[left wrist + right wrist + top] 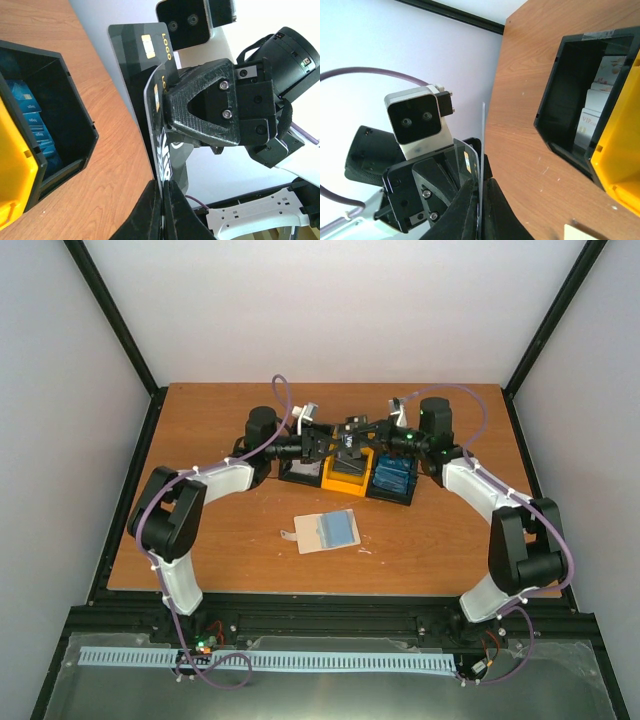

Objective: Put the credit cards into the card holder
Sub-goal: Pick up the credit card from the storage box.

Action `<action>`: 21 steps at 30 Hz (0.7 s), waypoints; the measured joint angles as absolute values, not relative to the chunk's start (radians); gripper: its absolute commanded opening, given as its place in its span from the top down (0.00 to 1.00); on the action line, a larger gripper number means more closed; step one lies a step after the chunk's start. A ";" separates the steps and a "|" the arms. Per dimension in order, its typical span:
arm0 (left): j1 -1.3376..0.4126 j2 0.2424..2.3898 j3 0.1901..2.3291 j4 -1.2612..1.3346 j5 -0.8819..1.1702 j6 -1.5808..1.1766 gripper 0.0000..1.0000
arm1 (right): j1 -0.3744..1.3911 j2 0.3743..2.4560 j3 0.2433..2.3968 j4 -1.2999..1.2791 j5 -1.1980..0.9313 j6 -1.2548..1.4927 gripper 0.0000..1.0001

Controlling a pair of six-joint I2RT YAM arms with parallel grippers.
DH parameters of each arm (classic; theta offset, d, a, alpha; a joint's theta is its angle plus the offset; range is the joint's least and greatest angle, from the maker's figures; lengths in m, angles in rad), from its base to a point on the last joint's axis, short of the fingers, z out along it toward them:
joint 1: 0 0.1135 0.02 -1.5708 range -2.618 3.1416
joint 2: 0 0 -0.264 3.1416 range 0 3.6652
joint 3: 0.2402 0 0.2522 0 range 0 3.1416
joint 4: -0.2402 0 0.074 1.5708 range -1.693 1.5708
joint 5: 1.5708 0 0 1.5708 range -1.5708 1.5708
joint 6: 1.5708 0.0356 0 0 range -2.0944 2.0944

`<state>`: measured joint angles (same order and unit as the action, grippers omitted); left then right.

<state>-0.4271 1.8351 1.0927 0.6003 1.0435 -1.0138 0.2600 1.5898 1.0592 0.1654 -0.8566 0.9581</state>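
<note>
Over the twelve-o'clock tray (352, 483), our left gripper (162, 192) pinches a bent card (154, 100); our right gripper (480, 187) clamps a dark card (135, 55).

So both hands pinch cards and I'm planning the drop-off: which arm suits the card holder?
Left, narrowly. Left hand and right hand are both shut on dark cards, but the card holder shows its bare cream side leftward; a blue card covers the rest.

Glossy plastic dark cards (135, 55), matt black plastic tray (75, 105), wood-grain table (115, 165).
</note>
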 measured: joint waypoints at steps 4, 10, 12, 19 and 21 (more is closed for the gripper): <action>-0.437 1.809 1.093 0.596 1.028 -1.015 0.99 | 0.250 1.563 1.050 0.178 -0.874 1.019 0.97; -0.436 1.800 1.095 0.634 1.030 -1.090 0.99 | 0.249 1.551 1.042 0.230 -0.881 1.066 0.97; -0.432 1.810 1.101 0.669 1.038 -1.147 0.99 | 0.249 1.551 1.042 0.249 -0.879 1.069 0.97; -0.407 1.865 1.108 0.825 1.088 -1.337 0.99 | 0.246 1.583 1.042 0.323 -0.898 1.057 0.97; -0.402 1.872 1.108 0.844 1.098 -1.366 0.99 | 0.244 1.592 1.042 0.339 -0.912 1.055 0.97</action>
<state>-0.4023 1.8725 1.1080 0.8440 1.0977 -1.3659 0.2436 1.5921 1.0416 0.3393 -0.9123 1.0546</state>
